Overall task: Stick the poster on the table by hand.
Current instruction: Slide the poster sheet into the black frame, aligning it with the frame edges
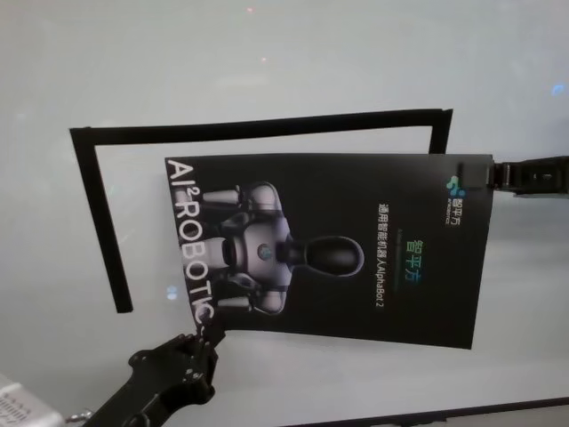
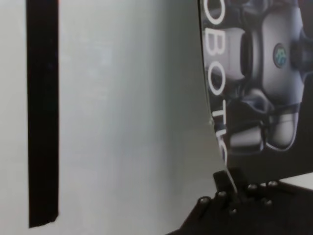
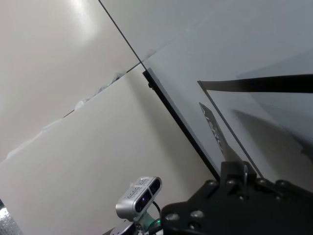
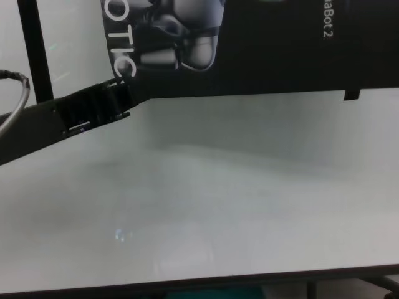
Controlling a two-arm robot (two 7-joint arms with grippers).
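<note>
Poster corners pinched by both arms over white tabletop.
Left black segmented gripper [image 1: 206, 336], jaws pressed together on the near-left corner of the large glossy black rectangular poster [image 1: 356, 258]; fingertips mostly hidden behind the sheet. The poster hangs over the wide smooth white table [image 4: 206, 205], partly over a black tape outline [image 1: 98, 213]. Right black gripper [image 1: 491, 174] clamps the far-right corner, arm cut off by the frame edge.
</note>
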